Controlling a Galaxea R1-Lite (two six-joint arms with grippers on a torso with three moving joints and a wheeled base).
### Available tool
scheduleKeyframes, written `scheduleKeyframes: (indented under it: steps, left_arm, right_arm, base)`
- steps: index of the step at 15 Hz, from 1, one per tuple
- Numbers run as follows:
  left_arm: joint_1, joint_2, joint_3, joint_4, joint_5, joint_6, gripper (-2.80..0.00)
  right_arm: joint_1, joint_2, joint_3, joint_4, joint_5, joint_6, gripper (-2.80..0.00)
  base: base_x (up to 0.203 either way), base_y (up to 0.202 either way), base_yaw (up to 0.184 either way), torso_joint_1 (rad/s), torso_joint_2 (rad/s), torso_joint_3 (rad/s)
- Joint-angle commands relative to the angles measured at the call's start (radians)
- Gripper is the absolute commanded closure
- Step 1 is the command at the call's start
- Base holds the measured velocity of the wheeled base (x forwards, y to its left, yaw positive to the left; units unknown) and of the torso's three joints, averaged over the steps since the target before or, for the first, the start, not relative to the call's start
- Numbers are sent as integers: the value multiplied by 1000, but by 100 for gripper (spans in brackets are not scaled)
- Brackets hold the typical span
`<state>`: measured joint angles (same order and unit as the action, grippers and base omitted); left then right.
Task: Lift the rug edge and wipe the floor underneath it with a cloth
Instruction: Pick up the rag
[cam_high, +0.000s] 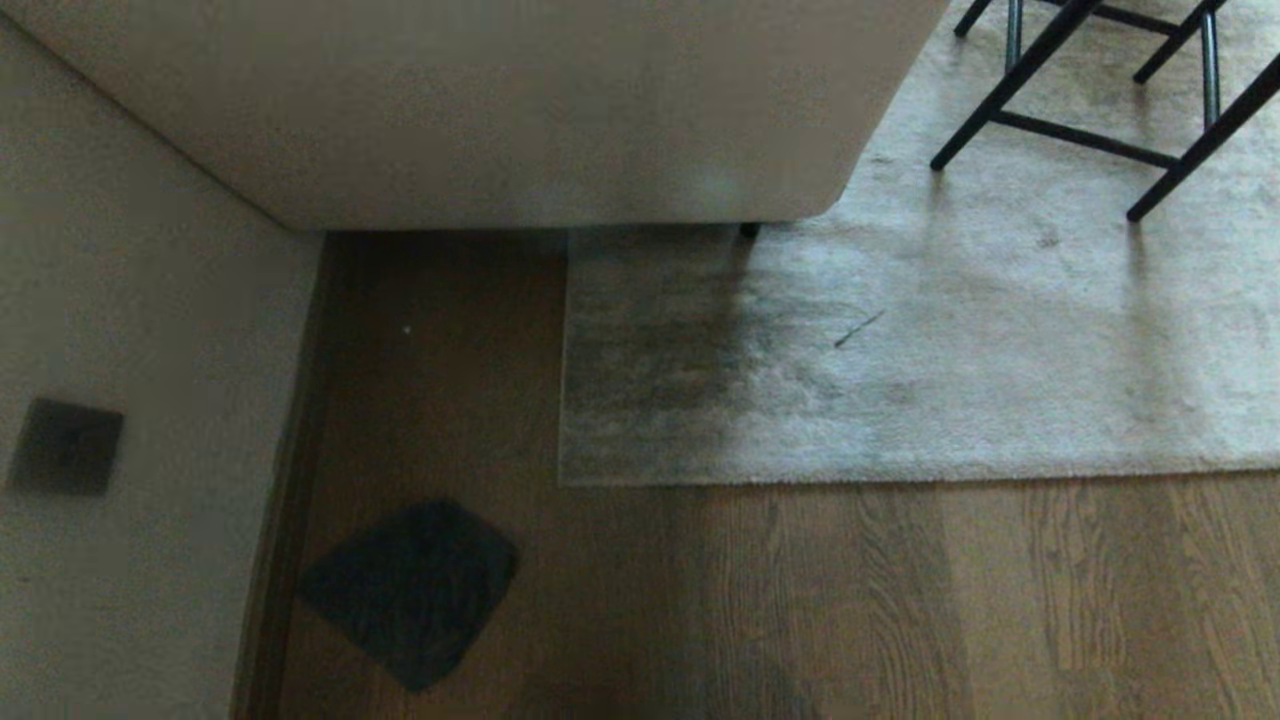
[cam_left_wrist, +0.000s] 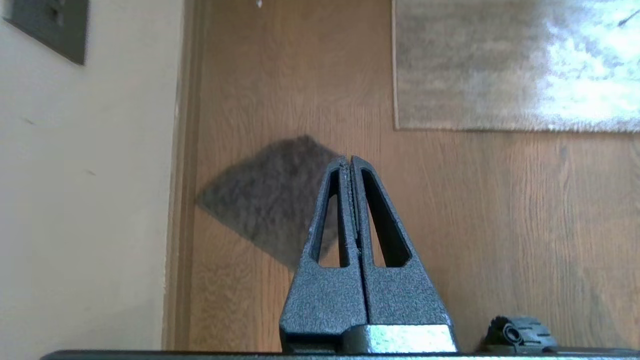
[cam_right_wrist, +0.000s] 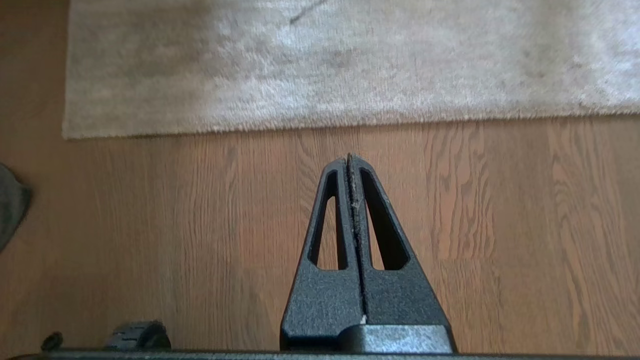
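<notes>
No readable text, no labels, no brands, no numbers, no signs in any view

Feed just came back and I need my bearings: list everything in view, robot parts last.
rug: one, light grey, flat on the floor, under the sofa's corner
floor: brown wood planks
cloth: one, dark grey, flat on the floor by the wall, apart from the rug
sofa: one, beige, behind the rug's edge
black metal legs: several, on the rug, far right
wall plate: one, dark, on the wall
left pincer: shut, empty, above the cloth
right pincer: shut, empty, above bare floor
</notes>
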<state>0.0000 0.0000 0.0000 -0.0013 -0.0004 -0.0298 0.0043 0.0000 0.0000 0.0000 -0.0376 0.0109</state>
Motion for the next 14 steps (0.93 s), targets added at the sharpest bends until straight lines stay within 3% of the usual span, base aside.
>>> scheduleKeyframes:
  steps: [1,14]
  left_arm:
    - [0,0,0,0,0,-1,0]
    - [0,0,0,0,0,-1,0]
  right_arm:
    - [0,0,0,0,0,0,0]
    - [0,0,0,0,1,0,0]
  base:
    - [0,0,0,2,2,-201]
    - [0,0,0,1,1,-198]
